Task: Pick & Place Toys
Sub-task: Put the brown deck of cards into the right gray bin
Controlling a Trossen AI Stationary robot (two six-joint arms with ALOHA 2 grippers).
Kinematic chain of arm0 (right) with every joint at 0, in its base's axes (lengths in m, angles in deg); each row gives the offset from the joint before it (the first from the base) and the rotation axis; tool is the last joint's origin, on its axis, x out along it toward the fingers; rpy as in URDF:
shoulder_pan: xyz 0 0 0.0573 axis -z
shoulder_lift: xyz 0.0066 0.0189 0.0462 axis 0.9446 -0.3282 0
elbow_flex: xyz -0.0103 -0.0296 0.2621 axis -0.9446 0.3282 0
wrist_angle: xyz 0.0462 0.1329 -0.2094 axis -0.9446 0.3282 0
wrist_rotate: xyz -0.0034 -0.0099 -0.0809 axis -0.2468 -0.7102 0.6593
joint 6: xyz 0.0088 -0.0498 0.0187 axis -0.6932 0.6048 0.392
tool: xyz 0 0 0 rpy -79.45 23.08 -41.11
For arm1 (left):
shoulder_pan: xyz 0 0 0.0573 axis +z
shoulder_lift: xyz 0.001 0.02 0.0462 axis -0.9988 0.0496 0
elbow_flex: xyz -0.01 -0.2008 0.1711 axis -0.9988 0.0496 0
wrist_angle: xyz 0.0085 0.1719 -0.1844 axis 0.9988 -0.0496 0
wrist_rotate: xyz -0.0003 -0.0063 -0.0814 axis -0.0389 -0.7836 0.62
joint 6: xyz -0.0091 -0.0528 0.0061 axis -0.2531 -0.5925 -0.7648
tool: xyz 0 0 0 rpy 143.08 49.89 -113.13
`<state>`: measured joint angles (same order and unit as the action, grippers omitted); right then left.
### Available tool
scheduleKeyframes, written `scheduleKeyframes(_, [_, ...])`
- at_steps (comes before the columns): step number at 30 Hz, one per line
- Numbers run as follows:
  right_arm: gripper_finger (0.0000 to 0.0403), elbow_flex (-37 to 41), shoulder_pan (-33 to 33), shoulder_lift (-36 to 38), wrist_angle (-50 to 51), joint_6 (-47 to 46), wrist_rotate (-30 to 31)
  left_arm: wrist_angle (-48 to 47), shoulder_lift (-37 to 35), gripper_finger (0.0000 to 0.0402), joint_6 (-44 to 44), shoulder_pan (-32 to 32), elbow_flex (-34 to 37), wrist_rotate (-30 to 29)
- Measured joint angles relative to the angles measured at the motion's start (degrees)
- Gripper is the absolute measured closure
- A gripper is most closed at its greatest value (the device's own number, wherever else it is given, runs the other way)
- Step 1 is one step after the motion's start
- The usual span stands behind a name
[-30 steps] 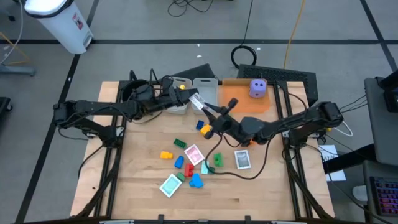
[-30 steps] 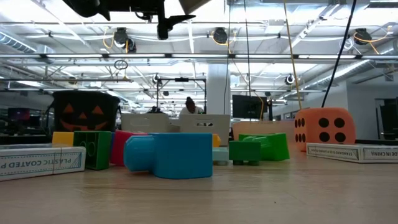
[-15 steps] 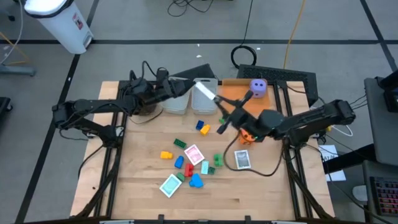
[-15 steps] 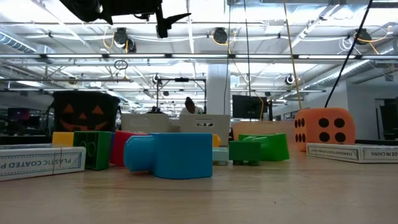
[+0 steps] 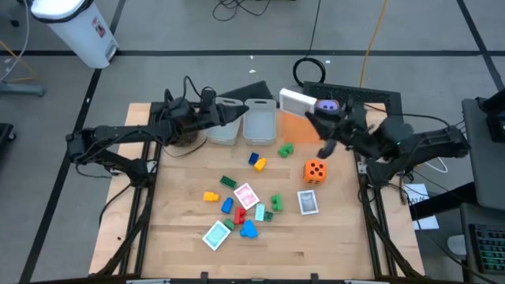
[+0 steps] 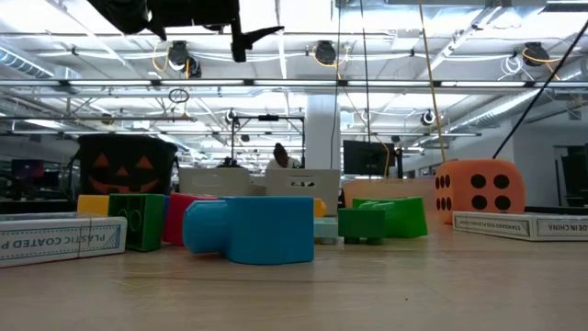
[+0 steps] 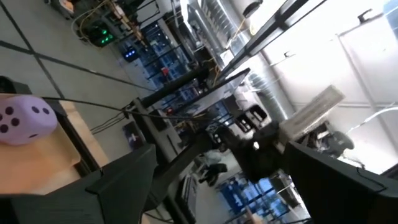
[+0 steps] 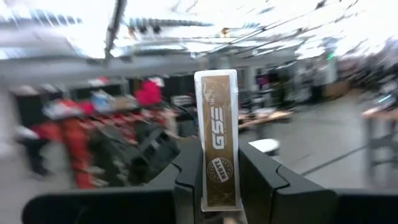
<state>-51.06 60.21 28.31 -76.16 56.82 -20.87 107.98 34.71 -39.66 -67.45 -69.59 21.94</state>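
The right gripper [image 8: 219, 186] is raised over the far right part of the table, above the flat orange tray [image 5: 304, 126], its dark fingers [image 8: 186, 168] pinched narrow on a thin, flat card box [image 8: 216, 146]. The box is gold-brown with white edges and reads "GSE" lengthwise, with a round seal below. The left gripper [image 5: 237, 115] hangs with its jaws spread wide and empty above the two clear plastic bins [image 5: 259, 122] at the far edge.

On the wooden table [image 5: 331, 237], an orange foam die [image 5: 315, 170] with black pips lies just near of the tray, and a purple die [image 7: 23, 123] sits on it. Loose blocks are scattered mid-table: five green, three blue, two yellow and one red. A pink card [image 5: 245, 195] and two further card packs lie among them; one pack's edge reads "PLASTIC COATED".
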Motion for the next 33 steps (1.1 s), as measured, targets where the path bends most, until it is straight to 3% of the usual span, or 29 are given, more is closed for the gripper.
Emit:
scheduleKeyframes(9, [0.0344, 0.0, 7.73, 2.97, 1.93, -23.0, -20.11, 0.08, 0.0, 0.0039, 5.58, -4.08, -0.01, -2.98])
scheduleKeyframes(14, [0.0344, 0.0, 13.53, 2.15, 4.58, -31.55, -30.52, 0.11, 0.0, 0.0039, 9.16, -6.85, -0.01, -7.55])
scheduleKeyframes(20, [0.0344, 1.2, 19.91, -0.76, 4.03, -39.22, -41.27, -4.0, 0.02, 0.0039, 11.6, -7.59, -2.13, -7.06])
scheduleKeyframes(27, [0.0344, 2.49, 23.2, -5.38, 1.06, -40.78, -45.44, -22.96, 0.02, 0.0039, 20.54, -5.54, -14.6, -2.99])
scheduleKeyframes(33, [0.0344, 2.51, 23.82, -8.57, -5.69, -41.8, -45.39, -31.11, -0.07, 0.0039, 24.36, -2.39, -21.87, 2.29])
